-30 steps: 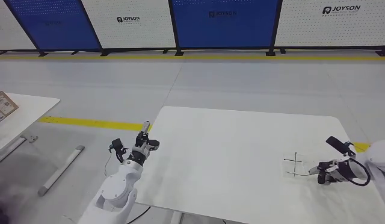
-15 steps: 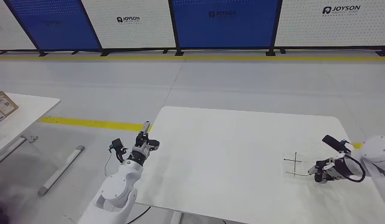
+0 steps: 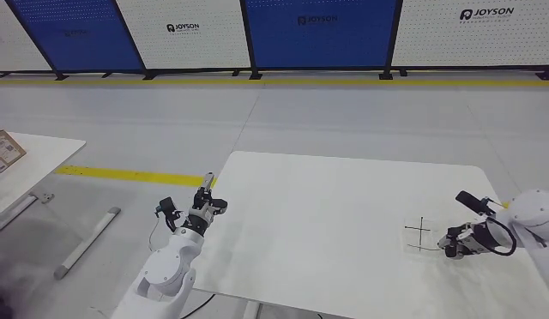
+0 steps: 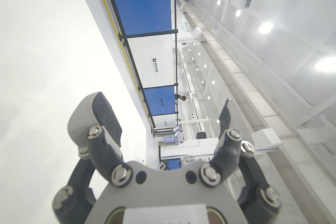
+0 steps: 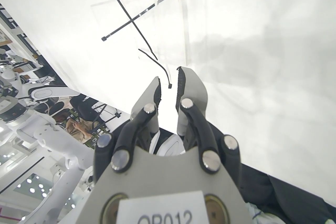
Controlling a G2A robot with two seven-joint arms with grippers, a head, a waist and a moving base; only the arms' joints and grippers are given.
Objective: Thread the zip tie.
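- My right tool point(image 5: 169, 77) is partly open. Its two fingers stand a narrow gap apart and grip nothing.
- The curved zip tie point(image 5: 160, 66) lies on a clear plastic stand on the white table point(image 5: 249, 12). In my right wrist view its small square head sits at the centre of the frame, in the gap between my fingertips point(image 5: 190, 80). Neither pad touches it.
- From that head the black strap bends away toward the upper left of centre and ends in a thin tail.
- The crossed zip ties point(image 5: 132, 21) lie flat on the clear stand in the upper left-centre of that frame, forming an X. One has its head at the upper end and the other at the left end. The pointed tail of one of them runs down just beside the curved tie's strap.
- In the top view my right tool point(image 3: 448, 243) is at the lower right of the frame, low over the table near its right edge. The ties are just to its left.
- My left tool point(image 4: 165, 117) is wide open and holds nothing, its ribbed pads far apart. In my left wrist view it points out at the room, with the table's surface along the left of the frame.
- In the top view it sits at the lower left of the frame, at the table's left edge, well apart from all three ties.
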